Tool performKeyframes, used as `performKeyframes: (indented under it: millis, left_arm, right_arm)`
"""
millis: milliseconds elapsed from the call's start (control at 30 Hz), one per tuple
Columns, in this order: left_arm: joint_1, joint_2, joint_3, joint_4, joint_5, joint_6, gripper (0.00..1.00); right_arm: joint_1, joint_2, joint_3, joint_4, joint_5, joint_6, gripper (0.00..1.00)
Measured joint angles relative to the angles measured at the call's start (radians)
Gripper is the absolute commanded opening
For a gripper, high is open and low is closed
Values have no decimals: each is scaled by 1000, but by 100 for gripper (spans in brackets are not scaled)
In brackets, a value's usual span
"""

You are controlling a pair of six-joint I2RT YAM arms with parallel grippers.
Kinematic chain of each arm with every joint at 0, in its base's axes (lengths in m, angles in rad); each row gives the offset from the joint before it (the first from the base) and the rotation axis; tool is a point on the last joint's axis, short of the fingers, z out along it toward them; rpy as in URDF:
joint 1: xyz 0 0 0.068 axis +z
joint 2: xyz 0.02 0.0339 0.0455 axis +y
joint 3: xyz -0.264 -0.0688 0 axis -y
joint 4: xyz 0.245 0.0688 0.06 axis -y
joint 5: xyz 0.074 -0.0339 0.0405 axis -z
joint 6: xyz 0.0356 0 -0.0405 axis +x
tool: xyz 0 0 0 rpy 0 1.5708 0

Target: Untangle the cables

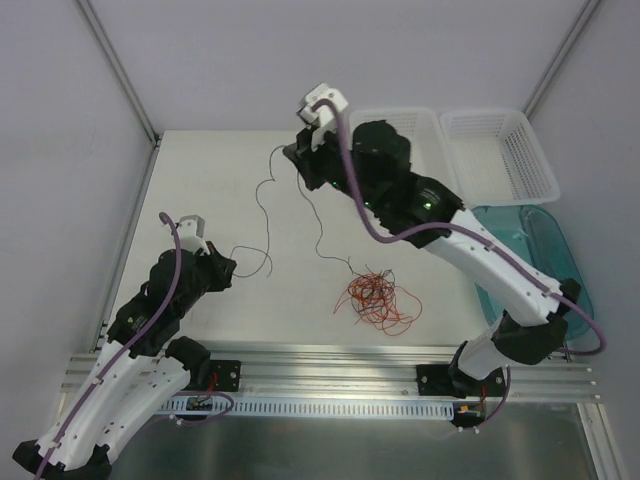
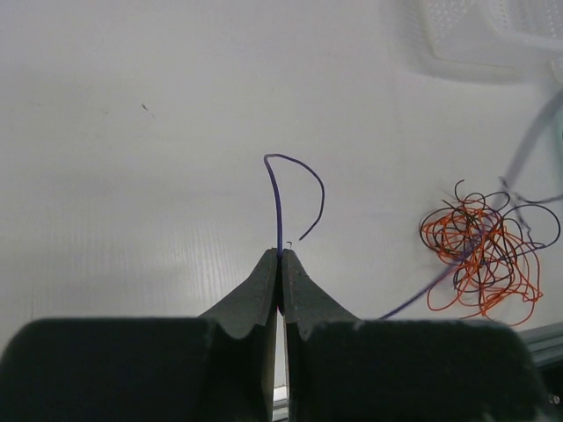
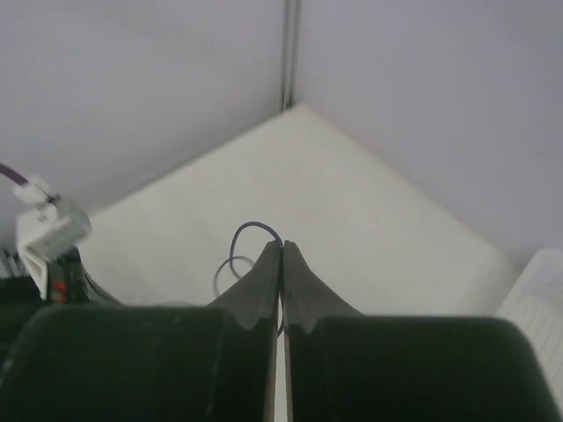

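A tangle of red-orange and dark cables (image 1: pixel 373 298) lies on the table right of centre; it also shows in the left wrist view (image 2: pixel 479 255). A thin dark cable (image 1: pixel 268 215) runs loose from the left gripper up to the right gripper, and another dark strand (image 1: pixel 318 235) runs down into the tangle. My left gripper (image 1: pixel 228 268) is shut on the dark cable's end (image 2: pixel 275 189), jaws pressed together (image 2: pixel 281 253). My right gripper (image 1: pixel 296 158) is raised at the table's far middle, shut (image 3: pixel 281 246) on a dark cable loop (image 3: pixel 251 229).
Two white mesh baskets (image 1: pixel 500 150) stand at the back right, one partly behind the right arm. A teal bin (image 1: pixel 545 245) sits at the right edge. Metal frame posts (image 1: pixel 120 70) and white walls bound the table.
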Motion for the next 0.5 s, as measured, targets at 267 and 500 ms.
performKeyframes:
  millis: [267, 500]
  left_arm:
    - [0, -16, 0, 21, -10, -5, 0]
    - [0, -16, -1, 10, -14, -5, 0]
  right_arm:
    - [1, -314, -191, 333, -14, -65, 1]
    - [-3, -234, -241, 420, -77, -71, 1]
